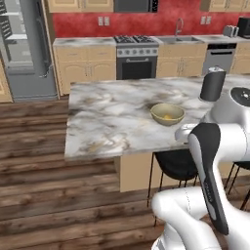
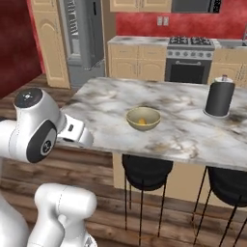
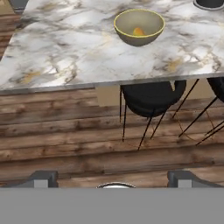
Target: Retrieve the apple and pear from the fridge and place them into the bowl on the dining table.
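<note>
Bowl (image 3: 139, 27) upright on dining table (image 3: 65, 48), opening upward.

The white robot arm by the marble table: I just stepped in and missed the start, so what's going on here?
The white robot arm is parked beside the large marble-topped dining table, its gripper open, holding nothing, pointed down at the wooden floor short of the table edge. On the table sits a round olive-tan bowl with a small yellow-orange piece of fruit in it. Across the room, the tall grey fridge stands open.
</note>
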